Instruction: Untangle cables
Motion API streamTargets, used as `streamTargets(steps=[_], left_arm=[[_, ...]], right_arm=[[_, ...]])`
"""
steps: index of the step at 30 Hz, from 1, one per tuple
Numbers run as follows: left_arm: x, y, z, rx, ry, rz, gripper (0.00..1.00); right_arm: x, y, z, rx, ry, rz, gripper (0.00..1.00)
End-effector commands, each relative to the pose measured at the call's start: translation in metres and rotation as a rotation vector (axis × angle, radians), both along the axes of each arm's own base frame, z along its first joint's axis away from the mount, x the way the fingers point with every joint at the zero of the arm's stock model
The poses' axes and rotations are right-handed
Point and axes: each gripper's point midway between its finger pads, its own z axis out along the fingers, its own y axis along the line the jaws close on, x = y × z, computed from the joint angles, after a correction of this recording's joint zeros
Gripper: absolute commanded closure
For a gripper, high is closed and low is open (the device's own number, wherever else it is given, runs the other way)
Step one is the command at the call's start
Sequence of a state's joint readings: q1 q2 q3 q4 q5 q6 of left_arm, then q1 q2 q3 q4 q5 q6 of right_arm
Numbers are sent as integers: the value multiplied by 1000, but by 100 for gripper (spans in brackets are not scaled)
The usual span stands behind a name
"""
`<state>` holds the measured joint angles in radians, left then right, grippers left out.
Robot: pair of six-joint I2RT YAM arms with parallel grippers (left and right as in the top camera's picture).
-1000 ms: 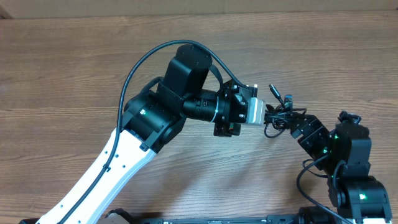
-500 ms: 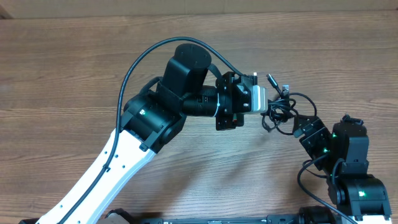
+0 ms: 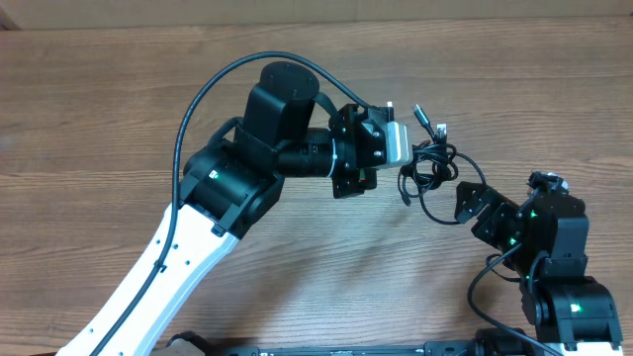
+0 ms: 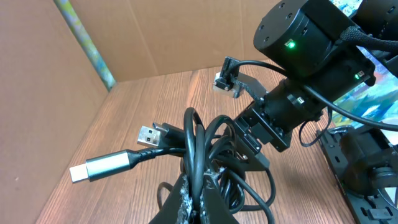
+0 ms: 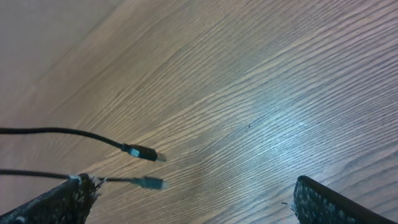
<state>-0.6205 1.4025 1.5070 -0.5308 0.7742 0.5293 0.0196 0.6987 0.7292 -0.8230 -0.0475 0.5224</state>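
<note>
Two arms: facing each other over the wooden table (image 3: 119, 119), their tools meeting right of centre.
Left arm (image 3: 227, 188): lying across the overhead view from the lower left edge to the middle, with a thick black hose (image 3: 198, 114) arching over it.
Left gripper (image 4: 198, 190): pinching tight on the cables (image 3: 432, 168), its fingers pressing several bunched loops together at the bottom of the left wrist view.
Cables: sitting as a tangled knot of thin black loops between the two tools, with the left tool at the knot's left side.
Silvery plug (image 4: 102, 167): sticking out leftward from the knot, with a smaller plug (image 4: 149, 134) just above it.
Teal tip (image 5: 151, 183): showing in the right wrist view near a dark plug (image 5: 144, 153), both over bare wood.
Right gripper (image 3: 463, 203): standing wide open just beside the knot's lower right loop and holding nothing; one thin cord is passing by its left finger (image 5: 53, 202), possibly touching it.
Right arm (image 3: 554, 257): rising from the lower right corner.
</note>
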Motion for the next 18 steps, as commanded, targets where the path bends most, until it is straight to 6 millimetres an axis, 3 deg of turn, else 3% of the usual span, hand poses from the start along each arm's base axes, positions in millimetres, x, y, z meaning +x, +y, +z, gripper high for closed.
streamTargets(steps=[1, 10, 13, 15, 18], left_arm=[[-4, 11, 22, -40, -30, 6, 96], [42, 55, 20, -62, 113, 202, 96], [34, 60, 26, -97, 135, 126, 96], [33, 60, 26, -98, 138, 120, 96], [33, 60, 26, -97, 140, 120, 96]], right_arm=[[2, -1, 9, -26, -26, 18, 0], [3, 0, 12, 48, -24, -37, 0], [4, 3, 13, 51, -31, -21, 0], [6, 12, 18, 65, -53, 44, 0], [8, 44, 35, 91, -138, 266, 0]])
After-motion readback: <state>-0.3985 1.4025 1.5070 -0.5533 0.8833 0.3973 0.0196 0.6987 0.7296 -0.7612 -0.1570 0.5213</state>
